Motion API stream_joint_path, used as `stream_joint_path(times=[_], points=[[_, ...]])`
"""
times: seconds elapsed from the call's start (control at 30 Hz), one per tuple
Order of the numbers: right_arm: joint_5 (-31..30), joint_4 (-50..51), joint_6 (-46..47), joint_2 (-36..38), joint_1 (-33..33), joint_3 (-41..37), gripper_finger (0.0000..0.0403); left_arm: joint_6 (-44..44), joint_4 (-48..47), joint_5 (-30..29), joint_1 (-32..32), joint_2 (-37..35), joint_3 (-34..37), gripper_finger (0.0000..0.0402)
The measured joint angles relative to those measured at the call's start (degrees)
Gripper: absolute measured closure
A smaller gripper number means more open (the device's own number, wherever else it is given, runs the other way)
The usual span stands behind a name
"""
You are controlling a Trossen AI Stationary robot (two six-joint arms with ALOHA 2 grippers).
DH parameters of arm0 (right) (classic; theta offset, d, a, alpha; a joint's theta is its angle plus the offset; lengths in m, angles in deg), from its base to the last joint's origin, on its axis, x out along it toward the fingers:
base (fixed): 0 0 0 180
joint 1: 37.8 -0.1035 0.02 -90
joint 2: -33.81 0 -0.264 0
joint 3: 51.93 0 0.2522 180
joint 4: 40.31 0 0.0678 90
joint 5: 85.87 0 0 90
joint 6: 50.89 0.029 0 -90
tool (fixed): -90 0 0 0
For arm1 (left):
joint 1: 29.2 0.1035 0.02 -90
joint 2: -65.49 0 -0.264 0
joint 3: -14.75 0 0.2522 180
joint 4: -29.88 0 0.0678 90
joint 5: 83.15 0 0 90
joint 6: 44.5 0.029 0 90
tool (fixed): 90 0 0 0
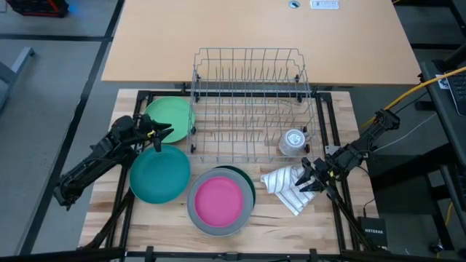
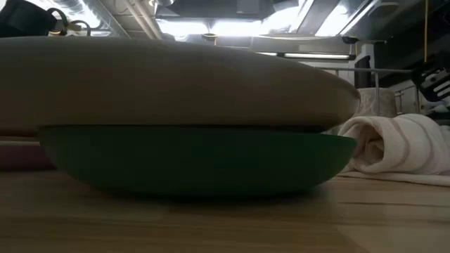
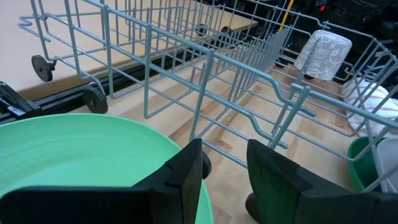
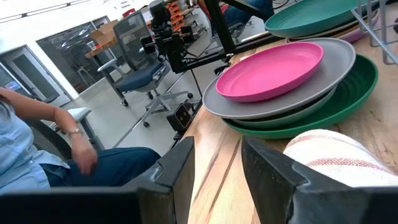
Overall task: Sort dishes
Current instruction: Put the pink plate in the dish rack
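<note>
Wooden table (image 1: 331, 225) with wire rack (image 1: 251, 102), green plate (image 1: 171, 116), teal plate (image 1: 160, 175), dish stack (image 1: 222, 202), striped cloth (image 1: 287, 185).

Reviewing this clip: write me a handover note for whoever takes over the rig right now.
Left gripper: open, empty, at the edge of the light green plate, beside the wire rack.
Right gripper: open, empty, at the striped cloth.
Dishes: teal plate front left; pink plate on a grey plate, stacked on a dark green bowl.
White cup stands in the rack.
Done: no dishes racked yet.
Left: all the dishes; the light green plate looks the likely first pick.
</note>
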Motion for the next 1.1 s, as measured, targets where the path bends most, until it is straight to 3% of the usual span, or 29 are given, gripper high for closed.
stream_joint_path(times=[0.37, 0.57, 0.8, 1.1], points=[[0.2, -9.8, -0.8, 0.0, 0.0, 0.0, 0.0267, 0.0, 0.0, 0.0, 0.0, 0.0, 0.0, 0.0284], [-5.3, -12.0, -0.4, 0.0, -0.1, 0.0, 0.0267, 0.0, 0.0, 0.0, 0.0, 0.0, 0.0, 0.0284], [-8.7, -17.5, 4.9, 0.0, 0.1, 0.0, 0.0267, 0.0, 0.0, 0.0, 0.0, 0.0, 0.0, 0.0284], [-12.9, -20.4, 5.2, 0.0, 0.0, 0.0, 0.0267, -0.3, 0.3, 0.0, 0.0, 0.0, 0.0, 0.0284]])
